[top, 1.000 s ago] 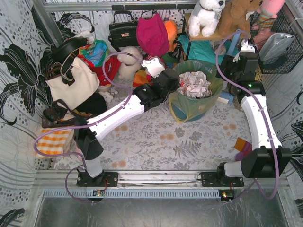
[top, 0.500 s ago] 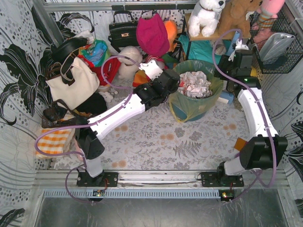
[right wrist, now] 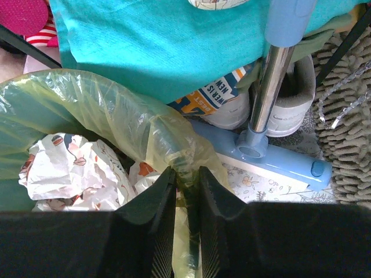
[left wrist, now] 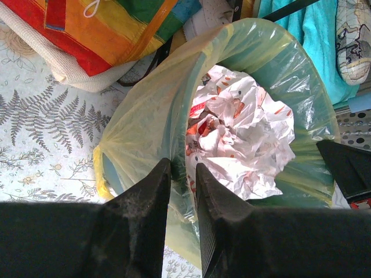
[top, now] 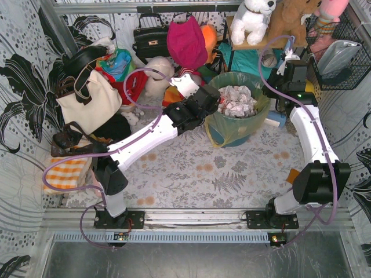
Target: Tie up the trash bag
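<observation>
Top external view, left to right.

- Checked cloth (top: pixel 65 171): orange and white, at the left edge of the worktop (top: pixel 191 168).
- Tote bag (top: pixel 87 103): cream with black straps, leaning behind the cloth.
- Black handbag (top: pixel 151 37): upright at the back.
- Left hand (top: pixel 215 102): at the left rim of the trash bag (top: pixel 235 126). In the left wrist view its two fingers stand nearly together, with the rim's film caught between them.
- Trash bag: thin yellow-green plastic lining a teal bucket (top: pixel 227 142). The bucket stands on the worktop right of centre, towards the back. The bag's top is folded out over the bucket's rim and its mouth is open.
- Crumpled paper (top: pixel 236 99): white with red print, heaped inside the bag.
- Toy dog (top: pixel 253 17): white, on a shelf behind the bucket.
- Right hand (top: pixel 272 88): at the bag's right rim. In the right wrist view its fingers are drawn close on a bunched twist of the film, pinching it.
- Mop (right wrist: pixel 278 161): pale blue head with a metal handle, just beyond the bag in the right wrist view, under a teal cloth (right wrist: pixel 174 46).
- Wire basket (top: pixel 342 58): black, far right.
</observation>
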Robot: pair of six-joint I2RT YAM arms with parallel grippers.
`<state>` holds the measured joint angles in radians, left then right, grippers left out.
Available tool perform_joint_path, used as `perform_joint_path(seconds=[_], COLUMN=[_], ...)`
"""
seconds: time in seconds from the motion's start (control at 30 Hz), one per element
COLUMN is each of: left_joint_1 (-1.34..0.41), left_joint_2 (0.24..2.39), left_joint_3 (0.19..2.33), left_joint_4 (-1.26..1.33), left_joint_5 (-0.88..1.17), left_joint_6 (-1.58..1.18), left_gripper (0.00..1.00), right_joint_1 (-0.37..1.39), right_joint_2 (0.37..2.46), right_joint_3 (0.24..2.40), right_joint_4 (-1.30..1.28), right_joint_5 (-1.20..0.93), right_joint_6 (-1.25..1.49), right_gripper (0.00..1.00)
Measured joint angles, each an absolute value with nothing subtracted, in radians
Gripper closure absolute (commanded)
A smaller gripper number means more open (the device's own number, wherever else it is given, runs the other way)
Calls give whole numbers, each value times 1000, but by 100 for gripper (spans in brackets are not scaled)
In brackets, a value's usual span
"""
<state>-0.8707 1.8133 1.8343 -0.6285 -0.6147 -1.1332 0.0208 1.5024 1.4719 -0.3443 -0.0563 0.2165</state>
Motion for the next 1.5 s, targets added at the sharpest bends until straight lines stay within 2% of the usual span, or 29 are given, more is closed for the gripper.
perform_joint_path(seconds=[0.1,0.23,0.43,0.6,0.73,1.0,1.07,1.2,1.5], left_joint_1=[-871,-871,-871,-868,-854,-817,-812,-810,-794], left_joint_2=[1814,1815,1815,1818,1818,1803,1771,1677,1322], left_joint_3=[1834,1834,1834,1834,1834,1815,1781,1705,1484], left_joint_4=[-630,-634,-643,-645,-645,-627,-617,-609,-609], left_joint_5=[-615,-615,-620,-638,-644,-644,-643,-642,-624], left_joint_6=[-1133,-1133,-1133,-1131,-1121,-1042,-1008,-920,-761], left_gripper=[69,70,71,78,89,97,100,100,100], right_joint_1=[21,21,21,21,21,22,28,78,351], right_joint_2=[1502,1502,1502,1502,1501,1479,1461,1413,1278], right_joint_3=[1472,1472,1472,1472,1472,1460,1446,1430,1417], right_joint_4=[-347,-348,-348,-348,-353,-373,-380,-409,-443], right_joint_5=[-64,-64,-69,-87,-98,-156,-178,-184,-64], right_joint_6=[216,217,217,217,216,249,275,323,462], right_gripper=[76,76,83,90,100,100,100,100,100])
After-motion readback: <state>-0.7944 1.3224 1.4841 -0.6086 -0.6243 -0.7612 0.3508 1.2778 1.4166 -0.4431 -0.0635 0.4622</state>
